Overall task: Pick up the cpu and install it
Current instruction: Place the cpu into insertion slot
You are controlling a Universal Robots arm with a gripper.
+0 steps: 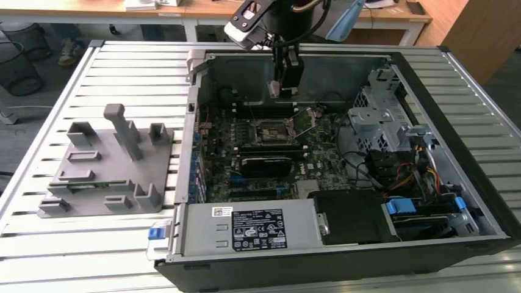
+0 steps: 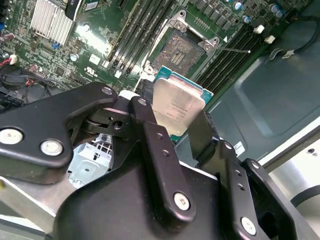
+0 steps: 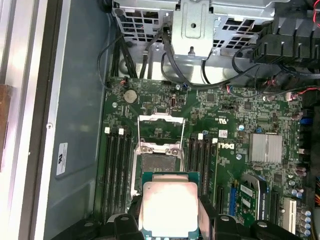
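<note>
The cpu (image 3: 169,207), a flat square chip with a silver-white top and green rim, is held edge-on between my gripper's (image 3: 170,222) black fingers (image 2: 150,140). In the second wrist view the cpu (image 2: 177,107) hangs a little above the motherboard, near the open socket (image 2: 180,50). The socket (image 3: 157,162) has its metal load plate (image 3: 160,125) swung up, and its contact field is bare. In the exterior view my gripper (image 1: 285,91) reaches down into the open computer case, above and just behind the socket (image 1: 273,131).
A grey plastic fixture (image 1: 106,165) with upright blocks stands on the slatted table at the exterior view's left. Inside the case are the power supply (image 1: 244,229), a metal drive cage (image 1: 379,116), loose cables (image 3: 150,55), memory slots (image 3: 117,170) and a small heatsink (image 3: 265,147).
</note>
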